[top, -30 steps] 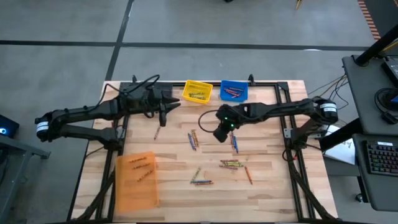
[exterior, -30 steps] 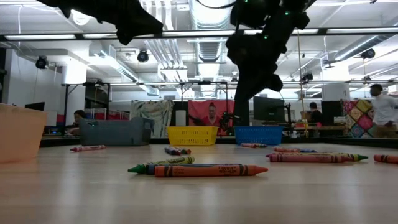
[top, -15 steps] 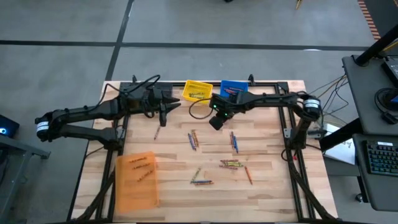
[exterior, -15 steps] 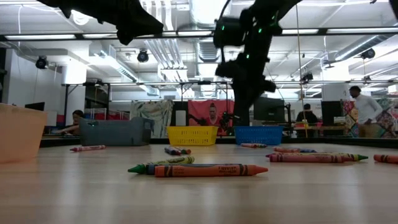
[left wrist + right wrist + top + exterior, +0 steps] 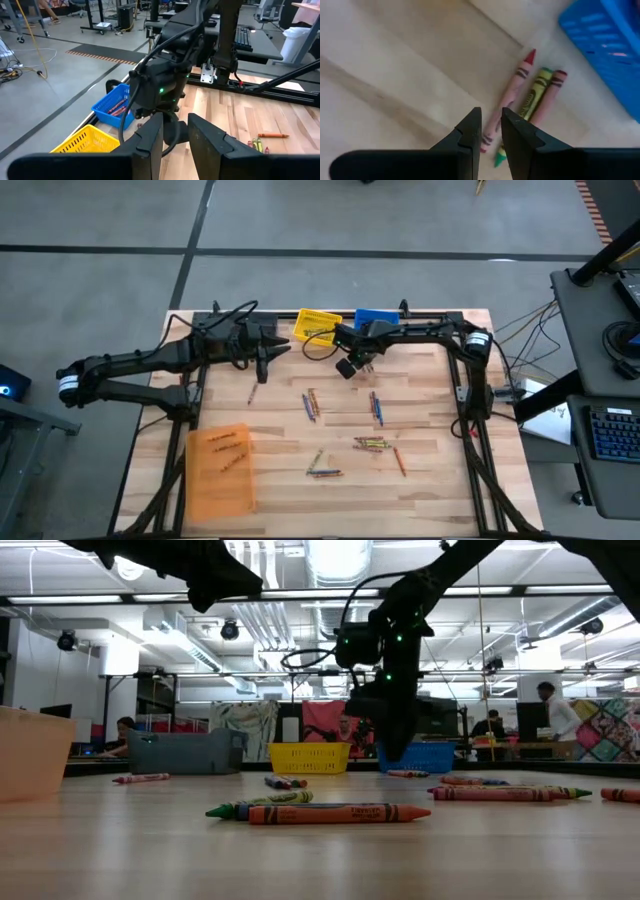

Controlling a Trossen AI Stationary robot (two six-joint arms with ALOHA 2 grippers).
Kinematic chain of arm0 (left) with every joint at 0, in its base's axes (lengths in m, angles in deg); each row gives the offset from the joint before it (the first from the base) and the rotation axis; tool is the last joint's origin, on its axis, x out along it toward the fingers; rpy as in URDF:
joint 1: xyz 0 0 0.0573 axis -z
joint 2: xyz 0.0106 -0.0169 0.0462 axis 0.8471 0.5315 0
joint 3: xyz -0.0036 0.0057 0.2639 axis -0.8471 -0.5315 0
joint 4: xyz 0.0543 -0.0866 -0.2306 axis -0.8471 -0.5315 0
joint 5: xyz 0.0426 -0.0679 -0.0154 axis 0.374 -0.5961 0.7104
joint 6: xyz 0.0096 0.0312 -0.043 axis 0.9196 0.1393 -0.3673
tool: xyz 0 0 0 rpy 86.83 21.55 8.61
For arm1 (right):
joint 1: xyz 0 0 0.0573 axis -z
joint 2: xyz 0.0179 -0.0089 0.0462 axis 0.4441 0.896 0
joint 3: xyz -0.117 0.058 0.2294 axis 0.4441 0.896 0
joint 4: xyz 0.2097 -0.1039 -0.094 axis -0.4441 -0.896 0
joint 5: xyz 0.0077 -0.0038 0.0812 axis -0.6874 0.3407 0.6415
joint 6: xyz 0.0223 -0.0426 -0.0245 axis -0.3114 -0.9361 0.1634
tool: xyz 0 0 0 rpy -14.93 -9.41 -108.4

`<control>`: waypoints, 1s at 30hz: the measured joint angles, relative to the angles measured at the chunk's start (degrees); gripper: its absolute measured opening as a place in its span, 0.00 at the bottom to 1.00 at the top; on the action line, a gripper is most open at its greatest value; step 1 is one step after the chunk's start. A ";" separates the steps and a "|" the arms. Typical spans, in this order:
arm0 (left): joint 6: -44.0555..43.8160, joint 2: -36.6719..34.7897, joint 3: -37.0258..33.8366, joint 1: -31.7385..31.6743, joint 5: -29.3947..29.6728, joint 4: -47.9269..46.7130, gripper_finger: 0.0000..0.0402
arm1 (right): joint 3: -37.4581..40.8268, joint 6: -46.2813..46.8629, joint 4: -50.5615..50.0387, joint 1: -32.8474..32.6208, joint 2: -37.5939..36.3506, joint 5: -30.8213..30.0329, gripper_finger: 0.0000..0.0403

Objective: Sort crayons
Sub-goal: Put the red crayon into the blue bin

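Crayons lie scattered on the wooden table (image 5: 430,480), among them a group (image 5: 312,402), blue ones (image 5: 376,406) and a bunch (image 5: 372,443). My right gripper (image 5: 347,368) hangs near the blue bin (image 5: 376,323), pointing steeply down, open by a narrow gap with nothing in it. Its wrist view shows its fingers (image 5: 490,120) above three crayons lying side by side: a red one (image 5: 512,92), a yellow-green one (image 5: 532,95) and another red one (image 5: 551,92). My left gripper (image 5: 258,370) waits above the table's far left, slightly open and holding nothing (image 5: 175,132).
A yellow bin (image 5: 318,326) stands beside the blue one at the far edge, and an orange bin (image 5: 220,470) stands near left. A single crayon (image 5: 252,392) lies below my left gripper. People move in the room beyond the table (image 5: 548,715).
My right gripper has swung from the table's middle toward the far edge and the blue bin. It has come lower and tipped to point more steeply down. The gap between its fingers shows no change. The crayons have not moved.
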 joint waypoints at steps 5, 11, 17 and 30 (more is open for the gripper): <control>0.02 0.00 0.00 -0.04 0.86 0.00 0.18 | 0.01 -0.02 0.07 0.33 -0.04 -2.57 0.16; 0.02 0.00 0.00 -0.04 0.96 0.00 0.18 | 0.04 -0.09 0.31 0.24 0.64 -2.70 0.16; 0.04 0.02 -0.02 -0.04 0.98 0.00 0.18 | 0.09 -0.11 0.66 0.24 2.98 -2.44 0.16; 0.03 0.02 -0.02 -0.04 1.03 0.02 0.18 | 0.00 -1.37 1.42 0.16 4.93 -0.61 0.15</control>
